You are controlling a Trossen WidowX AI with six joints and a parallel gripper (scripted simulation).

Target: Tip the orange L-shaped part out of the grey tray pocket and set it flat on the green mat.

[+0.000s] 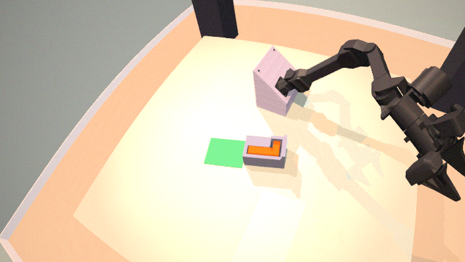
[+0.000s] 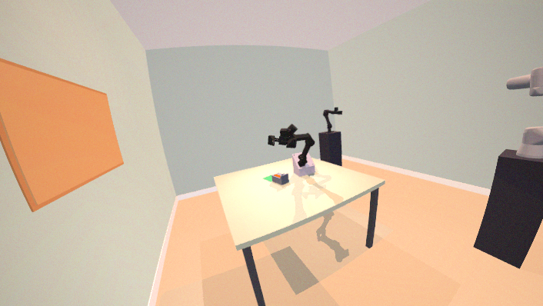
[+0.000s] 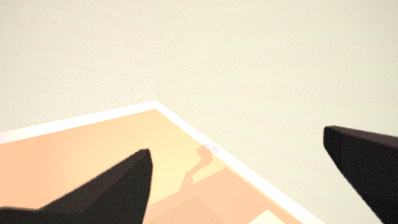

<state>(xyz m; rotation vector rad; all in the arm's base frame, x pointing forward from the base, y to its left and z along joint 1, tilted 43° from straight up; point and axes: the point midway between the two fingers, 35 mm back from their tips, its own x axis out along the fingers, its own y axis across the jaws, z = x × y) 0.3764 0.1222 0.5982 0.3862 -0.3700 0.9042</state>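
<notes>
The orange L-shaped part [image 1: 263, 150] [image 2: 279, 175] lies flush in the pocket of the grey tray [image 1: 263, 162] [image 2: 281, 180] near the middle of the table, with its short leg at the right end. The green mat [image 1: 225, 152] [image 2: 268, 177] lies flat against the tray's left side. My gripper [image 1: 458, 184] [image 2: 269, 141] [image 3: 236, 146] is open and empty. It hangs high above the table, well up from the tray and apart from it. The wrist view shows only the two dark fingers, a wall and the floor.
The arm stands on a pale pink wedge-shaped block [image 1: 270, 89] [image 2: 304, 168] at the back of the table. A dark pillar [image 1: 215, 16] [image 2: 331, 148] carrying a second small arm stands behind the table. The table's edges drop to the orange floor.
</notes>
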